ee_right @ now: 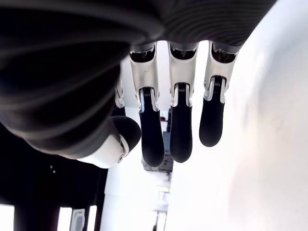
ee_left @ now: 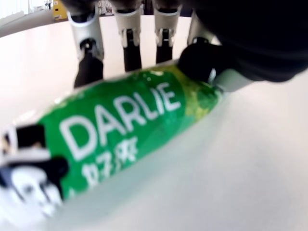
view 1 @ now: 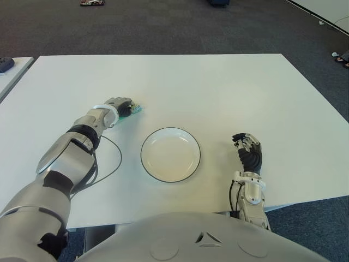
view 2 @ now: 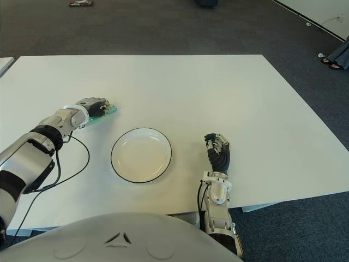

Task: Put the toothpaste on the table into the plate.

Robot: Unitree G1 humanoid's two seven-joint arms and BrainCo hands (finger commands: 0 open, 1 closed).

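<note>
You see the left hand reaching across the white table, to the left of the plate and a little beyond it. In the eye views most of the toothpaste is hidden under that hand; only a short green and white end shows past the fingers. The left wrist view gives you what the eye views do not: the green tube, lettered DARLIE, lies along the tabletop with the fingers curled over its far side and the thumb against the near end. The hand appears closed around the tube, though the actual contact points are hard to make out at this range. The tube's other end is blurred in that view.

The plate, white with a dark rim, holds nothing and sits near the table's front edge. A dark cable loops on the table beside the left forearm.

The right hand shows to the right of the plate, well apart from it. Its wrist view shows the fingers hanging loosely curled, holding nothing.

Beyond the table you see dark grey carpet. A second table's corner is cut off at the left edge.
</note>
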